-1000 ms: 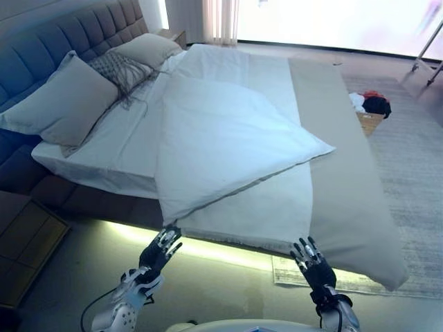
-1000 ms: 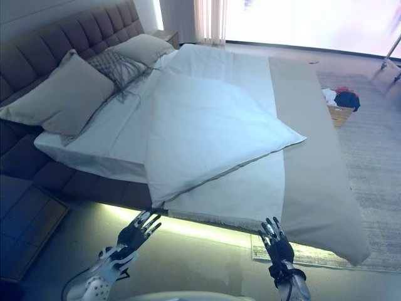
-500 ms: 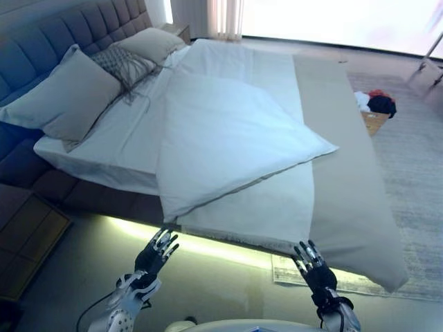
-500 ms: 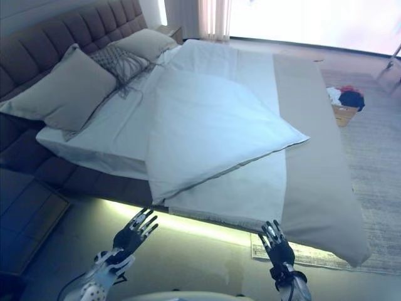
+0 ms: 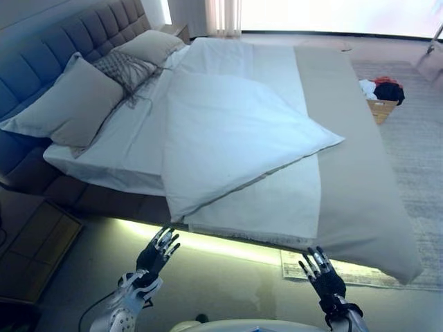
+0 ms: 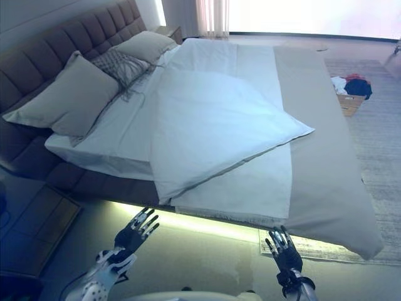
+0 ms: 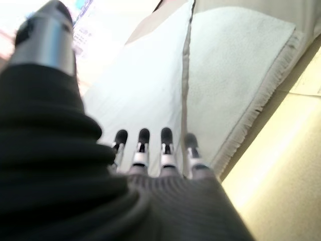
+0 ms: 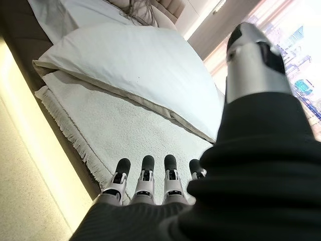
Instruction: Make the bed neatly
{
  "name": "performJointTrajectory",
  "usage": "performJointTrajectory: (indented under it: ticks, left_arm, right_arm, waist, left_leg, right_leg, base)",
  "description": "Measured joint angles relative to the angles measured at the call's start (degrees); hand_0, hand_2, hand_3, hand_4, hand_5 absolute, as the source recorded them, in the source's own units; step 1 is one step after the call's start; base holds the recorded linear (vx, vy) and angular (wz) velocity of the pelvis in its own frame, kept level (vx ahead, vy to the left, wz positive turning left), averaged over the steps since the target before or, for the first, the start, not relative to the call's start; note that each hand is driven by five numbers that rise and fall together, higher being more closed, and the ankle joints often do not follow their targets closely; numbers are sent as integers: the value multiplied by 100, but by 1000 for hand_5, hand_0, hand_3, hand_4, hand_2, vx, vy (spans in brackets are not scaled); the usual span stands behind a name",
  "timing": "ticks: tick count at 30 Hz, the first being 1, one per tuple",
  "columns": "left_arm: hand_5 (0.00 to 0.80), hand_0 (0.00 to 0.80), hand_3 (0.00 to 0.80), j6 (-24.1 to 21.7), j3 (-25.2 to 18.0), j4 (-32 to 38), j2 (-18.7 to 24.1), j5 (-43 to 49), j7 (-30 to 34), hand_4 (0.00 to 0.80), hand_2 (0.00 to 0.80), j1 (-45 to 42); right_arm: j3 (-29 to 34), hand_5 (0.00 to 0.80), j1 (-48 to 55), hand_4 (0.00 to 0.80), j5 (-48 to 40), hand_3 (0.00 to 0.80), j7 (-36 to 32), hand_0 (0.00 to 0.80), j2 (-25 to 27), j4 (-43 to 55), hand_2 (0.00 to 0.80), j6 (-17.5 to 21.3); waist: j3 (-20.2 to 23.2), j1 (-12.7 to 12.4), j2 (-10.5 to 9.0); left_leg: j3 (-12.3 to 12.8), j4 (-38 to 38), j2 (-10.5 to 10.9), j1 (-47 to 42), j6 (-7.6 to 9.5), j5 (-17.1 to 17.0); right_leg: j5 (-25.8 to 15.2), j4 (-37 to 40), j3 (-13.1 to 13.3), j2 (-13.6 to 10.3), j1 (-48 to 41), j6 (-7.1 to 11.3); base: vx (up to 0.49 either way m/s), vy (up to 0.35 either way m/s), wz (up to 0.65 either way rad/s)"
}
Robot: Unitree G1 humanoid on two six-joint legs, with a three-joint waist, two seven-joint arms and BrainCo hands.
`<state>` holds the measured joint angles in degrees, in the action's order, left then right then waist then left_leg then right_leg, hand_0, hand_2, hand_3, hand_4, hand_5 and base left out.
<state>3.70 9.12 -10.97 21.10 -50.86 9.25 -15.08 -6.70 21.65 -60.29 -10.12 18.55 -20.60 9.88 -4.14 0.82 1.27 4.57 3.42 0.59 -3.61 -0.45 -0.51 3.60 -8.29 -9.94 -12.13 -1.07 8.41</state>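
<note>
The bed [image 5: 97,200] has a white duvet [image 5: 228,131] folded back at an angle over a white fringed blanket [image 5: 270,204]. A beige cover [image 5: 353,180] lies along the foot side. Two beige pillows [image 5: 73,104] and a patterned cushion [image 5: 124,69] lean on the tufted headboard [image 5: 62,45]. My left hand [image 5: 156,254] is open and empty, held above the floor just below the duvet's near corner. My right hand [image 5: 324,275] is open and empty below the blanket's fringed edge [image 8: 65,135]. Both wrist views show straight fingers [image 7: 143,145] pointing at the bedding.
A wooden nightstand [image 5: 34,242] stands at the near left of the bed. A grey rug [image 5: 415,159] lies past the bed, with a basket of clothes [image 5: 384,97] on it. A lit strip glows under the bed frame.
The whole picture has shifted, so the camera has moved. My right hand shows a little lower and further right; my left hand stays about the same. The bedding has not moved.
</note>
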Motion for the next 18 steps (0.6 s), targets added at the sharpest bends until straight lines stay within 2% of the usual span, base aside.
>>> performJointTrajectory:
  ticks: [2,3,5,7,9,11,13,15,18]
  left_arm:
    - [0,0,0,0,128,-252,-20,8,50,0,0,287]
    - [0,0,0,2,160,-374,-13,10,64,0,0,356]
    - [0,0,0,52,163,-410,41,10,103,0,0,356]
    - [0,0,0,83,55,-344,203,9,112,0,0,281]
    - [0,0,0,157,49,-319,391,5,95,0,0,277]
    - [0,0,0,178,64,-339,384,4,69,0,0,375]
    - [0,0,0,198,107,-362,337,4,59,0,0,410]
    - [0,0,0,225,102,-375,292,3,-1,0,0,395]
    - [0,0,0,255,47,-379,260,0,-35,0,0,269]
  right_arm:
    - [60,0,-39,0,-26,0,2,0,-19,-8,0,166]
    - [48,0,-48,0,-73,0,1,0,-50,-7,0,215]
    - [54,0,-7,0,-123,0,-29,0,-95,-7,0,235]
    - [53,0,-1,0,-127,0,-133,0,-183,-2,0,234]
    - [60,0,39,0,-131,0,-276,0,-219,10,0,243]
    - [67,0,-1,0,-180,0,-348,0,-222,-31,0,250]
    - [67,0,-93,0,-243,0,-340,0,-221,-106,0,250]
    - [86,0,-196,0,-242,0,-304,0,-224,-116,0,248]
    - [134,0,-146,0,-238,0,-303,0,-249,-129,0,224]
  waist:
    - [-307,-3,96]
    - [-376,-5,84]
    - [-392,-16,124]
    - [-396,-32,91]
    - [-376,-1,-37]
    - [-414,49,-181]
    - [-394,203,-313]
    - [-405,291,-332]
    - [-387,278,-384]
  left_leg:
    - [-47,-388,31,53,152,188]
    - [-103,-532,89,51,196,281]
    - [-183,-674,101,51,307,350]
    - [-184,-694,135,83,400,353]
    - [-191,-703,229,116,426,343]
    - [-212,-710,378,137,439,360]
    - [-313,-718,492,131,422,399]
    - [-340,-730,472,66,371,464]
    - [-336,-711,324,-187,96,700]
  right_leg:
    - [-6,-1346,34,-174,476,-21]
    - [-86,-1987,120,-289,740,-120]
    - [-539,-2765,335,-373,1158,-240]
    - [-470,-3032,329,-384,1464,-152]
    - [-188,-2620,326,-309,1632,57]
    - [-186,-1532,344,-353,1624,145]
    - [-376,-360,364,-475,1590,313]
    - [-642,583,318,-520,1539,397]
    - [-719,760,205,-506,1500,412]
  base:
    - [75,260,32]
    - [118,150,28]
    - [148,26,19]
    - [277,-166,9]
    - [372,-283,3]
    - [376,-259,10]
    - [395,-265,26]
    - [298,-233,11]
    - [386,-299,-1]
